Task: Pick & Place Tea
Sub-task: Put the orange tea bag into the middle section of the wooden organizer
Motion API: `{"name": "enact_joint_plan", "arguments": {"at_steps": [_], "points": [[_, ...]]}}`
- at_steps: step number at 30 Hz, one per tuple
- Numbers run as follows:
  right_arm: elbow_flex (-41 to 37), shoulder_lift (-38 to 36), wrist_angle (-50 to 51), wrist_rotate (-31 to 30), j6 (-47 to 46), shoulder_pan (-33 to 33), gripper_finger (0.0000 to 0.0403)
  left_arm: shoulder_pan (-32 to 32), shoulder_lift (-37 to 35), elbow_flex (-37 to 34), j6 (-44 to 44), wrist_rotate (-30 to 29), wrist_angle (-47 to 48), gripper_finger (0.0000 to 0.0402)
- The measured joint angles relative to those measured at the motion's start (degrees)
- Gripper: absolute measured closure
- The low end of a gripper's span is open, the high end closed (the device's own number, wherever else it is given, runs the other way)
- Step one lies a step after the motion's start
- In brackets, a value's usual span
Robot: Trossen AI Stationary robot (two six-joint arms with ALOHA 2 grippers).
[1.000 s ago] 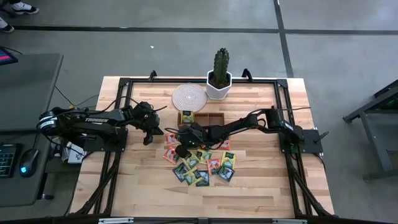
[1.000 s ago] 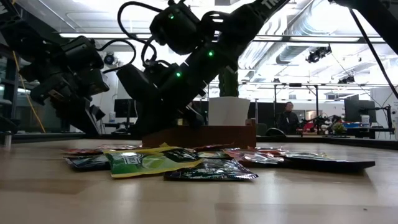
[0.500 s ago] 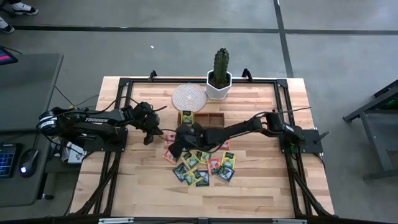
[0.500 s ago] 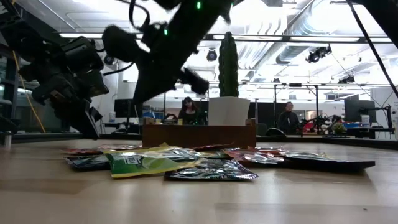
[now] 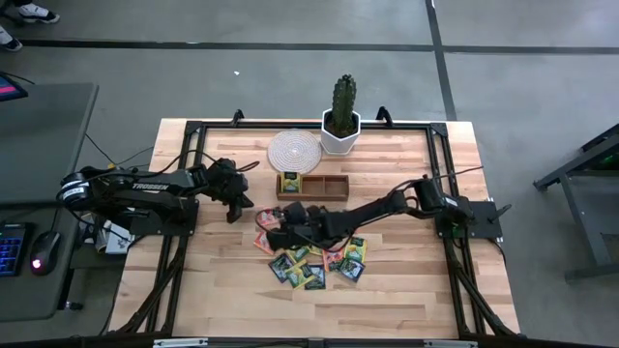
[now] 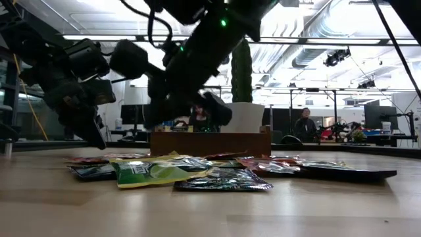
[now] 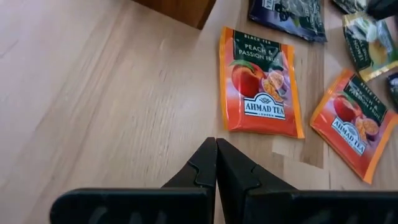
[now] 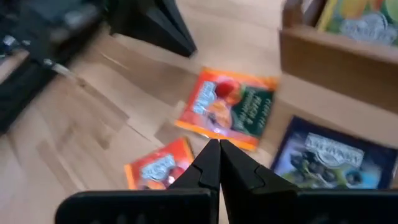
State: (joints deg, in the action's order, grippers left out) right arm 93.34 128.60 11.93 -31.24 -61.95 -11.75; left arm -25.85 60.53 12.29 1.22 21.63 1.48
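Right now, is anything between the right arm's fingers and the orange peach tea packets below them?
Nothing visible. The right gripper, fingers shut and empty, hangs above the orange packets, with only bare table between them. The left gripper waits off to one side.

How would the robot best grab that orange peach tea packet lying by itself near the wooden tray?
Probably by one edge, from straight above. The orange peach packet lies flat on the table, apart from the other packets, so the left gripper, now shut, could open and pinch its nearest free edge.
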Motion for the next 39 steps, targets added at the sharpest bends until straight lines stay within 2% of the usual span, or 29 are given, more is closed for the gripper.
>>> {"name": "enact_joint_plan", "arguments": {"at_steps": [6, 17, 22, 26, 32, 35, 39], "points": [[-2.38, 0.0, -5.16, -2.25, -0.06, 0.07, 0.0403, -0.01, -0.02, 0.0, 0.7, -4.44, -0.15, 0.04], [-2.73, 0.27, -10.75, -8.29, -6.49, -0.74, 0.0403, 0.01, -0.02, 0.0, 0.58, -7.87, -0.9, 0.04], [1.23, 4.35, -13.32, -8.6, -7.3, -0.84, 0.0403, 0.01, -0.02, 0.0, 0.36, -7.44, -1.36, 0.04], [10.66, 9.81, -7.39, -10.01, -6.55, -1.21, 0.0403, 0.01, 0.01, -0.01, -2.03, -7.2, -1.02, 0.04], [24.96, 14.61, 14.33, -10.62, -11.14, -1.11, 0.0403, 0.01, 0.01, -0.02, -4.57, -7.22, -0.23, 0.04], [27.28, 14.95, 20.5, -9.92, -14.44, -1.16, 0.0403, 0.01, 0.07, -0.02, -5.86, -7.22, -0.05, 0.04], [26.45, 15.0, 21.69, -7.28, -16.88, -1.08, 0.0403, 0.01, 0.09, -0.02, -6.01, -7.2, -0.18, 0.04]]}}
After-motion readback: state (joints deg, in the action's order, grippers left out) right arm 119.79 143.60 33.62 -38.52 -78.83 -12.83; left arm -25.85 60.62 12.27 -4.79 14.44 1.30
